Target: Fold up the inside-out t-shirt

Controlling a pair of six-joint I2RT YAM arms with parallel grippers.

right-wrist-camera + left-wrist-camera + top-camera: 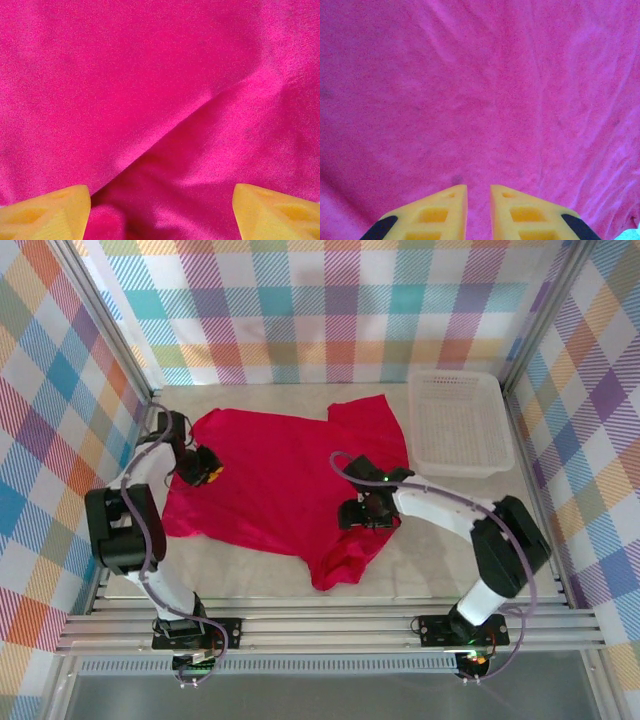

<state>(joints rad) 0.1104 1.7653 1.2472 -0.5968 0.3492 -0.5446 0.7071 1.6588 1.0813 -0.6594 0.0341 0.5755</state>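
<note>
Shirt (275,480) lay spread over the counter (430,555), mostly flat, its near corner bunched; folding looked barely begun. The right pincer (360,512) hung over it, jaws wide apart. The left pincer (207,468) sat nearly together at its far-left edge, grip impossible to tell

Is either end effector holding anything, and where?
Nothing in the right end effector, open above a fold of the t-shirt. The left end effector is nearly closed over it; a pinch cannot be told.
</note>
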